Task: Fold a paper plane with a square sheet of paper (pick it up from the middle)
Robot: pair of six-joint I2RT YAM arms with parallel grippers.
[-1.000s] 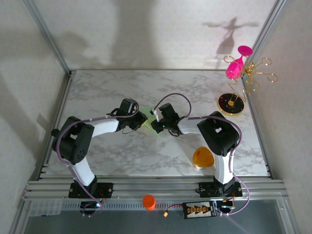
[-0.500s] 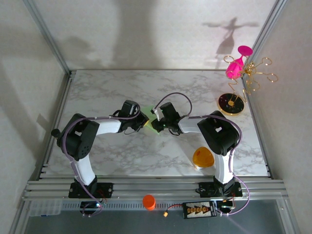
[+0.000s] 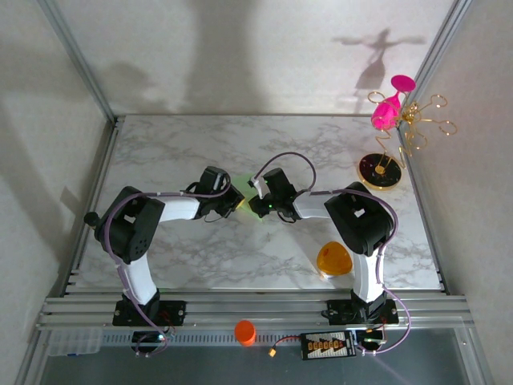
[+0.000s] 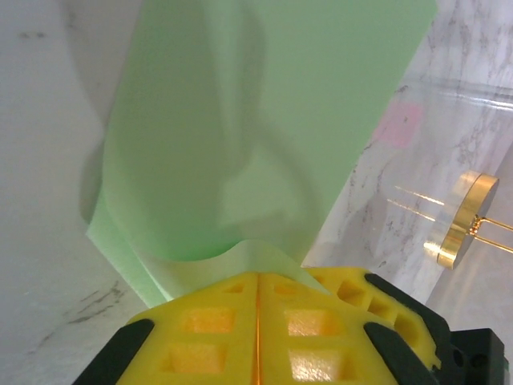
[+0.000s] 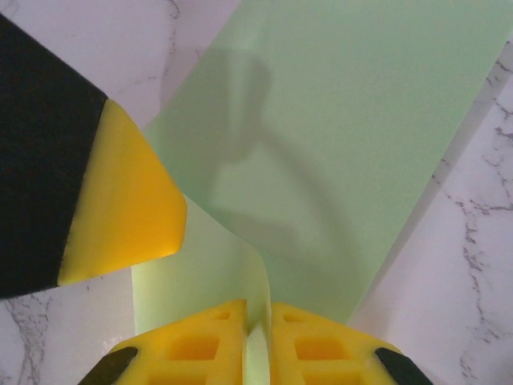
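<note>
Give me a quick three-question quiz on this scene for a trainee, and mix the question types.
1. True or false: the right gripper is shut on the green paper.
2. What lies on the table toward its near right? A) orange rounded piece B) blue cup C) scissors
3. What colour is the glass on the gold wire stand?
Key: 1 false; 2 A; 3 pink.
</note>
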